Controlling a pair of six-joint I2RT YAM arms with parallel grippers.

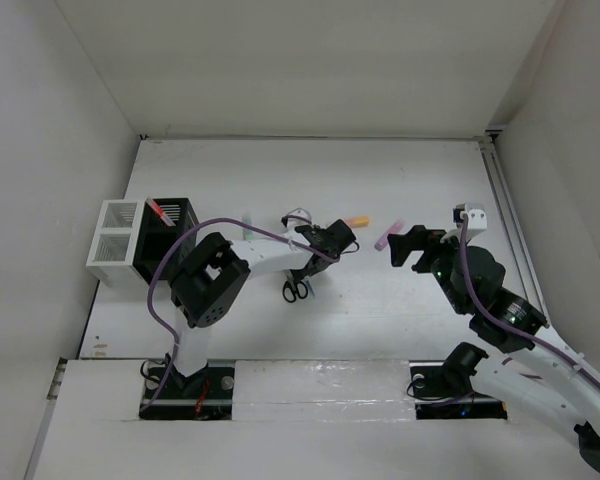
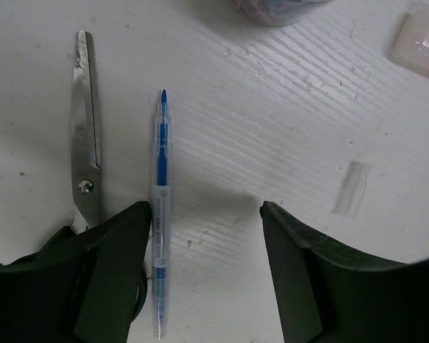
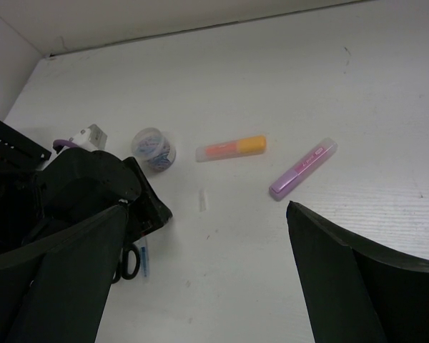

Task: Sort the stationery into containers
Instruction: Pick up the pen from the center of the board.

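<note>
Two pincers share this view, and both stand spread with nothing gripped between their fingers. The left pincer (image 2: pixel 204 211) is low over the table. The right pincer (image 3: pixel 206 209) hangs wide, well short of its nearest item.

Containers: the white container (image 1: pixel 115 245) and the black container (image 1: pixel 187 215) sit touching each other, well away from the left pincer and out past that arm's elbow. Red pens (image 1: pixel 160 210) already stand in the black one.

Scissors (image 2: pixel 82 128): the blade lies just outside one finger of the left pincer, and the handles run under that same finger.

Highlighters: the orange highlighter (image 3: pixel 232 148) and the purple highlighter (image 3: pixel 304 166) lie ahead of the right pincer, near each other but apart.

Blue pen (image 2: pixel 159 200): this is the item I judge to be between the left pincer's open fingers. It lies flat and parallel to the scissor blade, its tip pointing away from the wrist. The barrel rests against the inner face of the finger on the scissors side, not centred in the gap.

Round pot (image 3: pixel 154 148): it sits beyond the left pincer's tips, clear of the grasp.

Clear sliver (image 2: pixel 352 187): it lies just outside the far finger. I cannot tell what it is.

Method: I would close slowly so the touching finger slides the pen toward the middle and does not roll it under. I would check that the finger rides clear of the scissor handles, then lift straight up before swinging back. Since the fingers meet the rear half of the barrel, I expect the tip to droop. The black container, already holding pens, seems the likely place for it.
</note>
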